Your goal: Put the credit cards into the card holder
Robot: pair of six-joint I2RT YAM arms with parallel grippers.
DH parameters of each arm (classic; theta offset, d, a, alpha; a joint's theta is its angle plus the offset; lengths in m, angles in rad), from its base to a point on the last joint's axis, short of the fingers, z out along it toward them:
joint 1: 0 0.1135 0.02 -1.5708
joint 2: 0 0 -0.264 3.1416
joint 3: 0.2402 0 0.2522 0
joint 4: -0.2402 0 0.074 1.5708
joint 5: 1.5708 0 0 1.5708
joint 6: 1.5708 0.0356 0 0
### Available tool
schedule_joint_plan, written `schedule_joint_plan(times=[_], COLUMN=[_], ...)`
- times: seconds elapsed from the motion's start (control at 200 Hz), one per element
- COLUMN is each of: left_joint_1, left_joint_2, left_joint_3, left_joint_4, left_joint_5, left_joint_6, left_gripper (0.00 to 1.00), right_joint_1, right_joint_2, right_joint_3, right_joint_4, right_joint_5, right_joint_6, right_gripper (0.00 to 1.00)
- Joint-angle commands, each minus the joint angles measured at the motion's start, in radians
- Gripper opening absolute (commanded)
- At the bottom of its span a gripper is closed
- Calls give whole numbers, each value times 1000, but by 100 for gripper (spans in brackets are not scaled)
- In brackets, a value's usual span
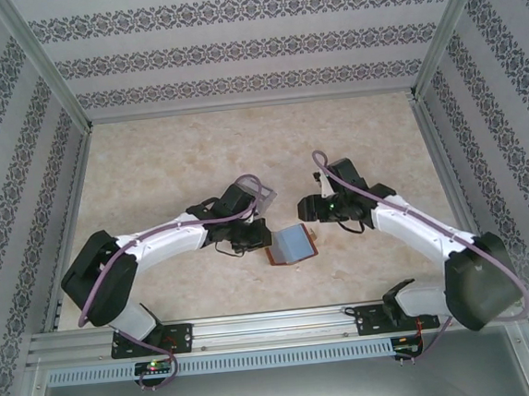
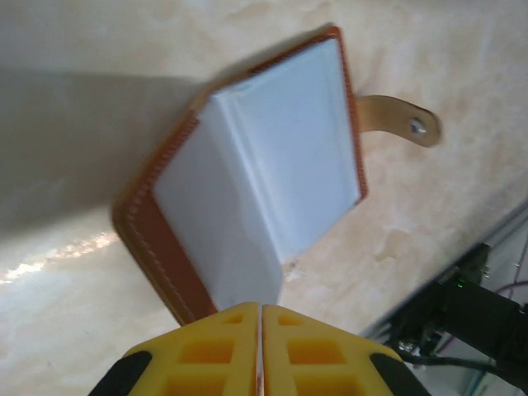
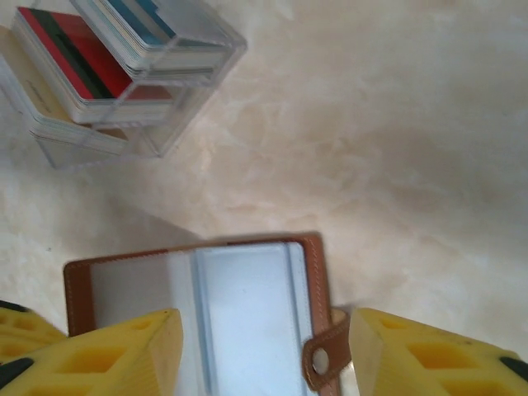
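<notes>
One marbled table (image 1: 241, 144), patterned walls (image 1: 232, 43), left hand (image 2: 261, 312) pinching card holder (image 2: 289, 148), right hand (image 3: 264, 323) released.

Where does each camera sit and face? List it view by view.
Top external: above and behind, looking down on table, left arm, right arm, holder.
Left wrist: on left arm, looking along the left end effector, shut on the holder's leaf.
Right wrist: on right arm, looking past the open right end effector at holder and tray.
Shared: the open holder.
</notes>
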Motion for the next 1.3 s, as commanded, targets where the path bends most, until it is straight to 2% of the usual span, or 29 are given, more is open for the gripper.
schedule_joint_plan(times=[0.0, 0.17, 0.345, 0.61, 0.834, 1.059, 1.159, 1.294], left_joint_1=[-9, -10, -9, -9, -9, -9, -9, -9], left_joint_2=[4, 3, -21, -31, -62, -61, -61, -59], left_joint_3=[-27, -45, -70, -115, -172, -156, -152, -155], left_joint_4=[54, 52, 32, 84, 154, 129, 122, 121], left_joint_5=[-45, -50, -71, -96, -129, -129, -131, -130], left_joint_6=[-10, 2, 7, -21, -52, -34, -30, -29], left_gripper=[9, 9, 9, 9, 9, 9, 9, 10], right_joint_1=[8, 67, 139, 195, 197, 197, 197, 199], right_joint_2=[78, 213, 353, 500, 571, 618, 630, 640], right_joint_3=[116, 269, 435, 574, 613, 634, 641, 649], right_joint_4=[17, 8, -29, -60, -89, -91, -85, -76], right_joint_5=[-74, -48, -55, -49, -1, 25, 64, 90], right_joint_6=[-71, -164, -239, -330, -369, -391, -400, -410], right_gripper=[58, 63, 59, 62, 60, 58, 66, 65])
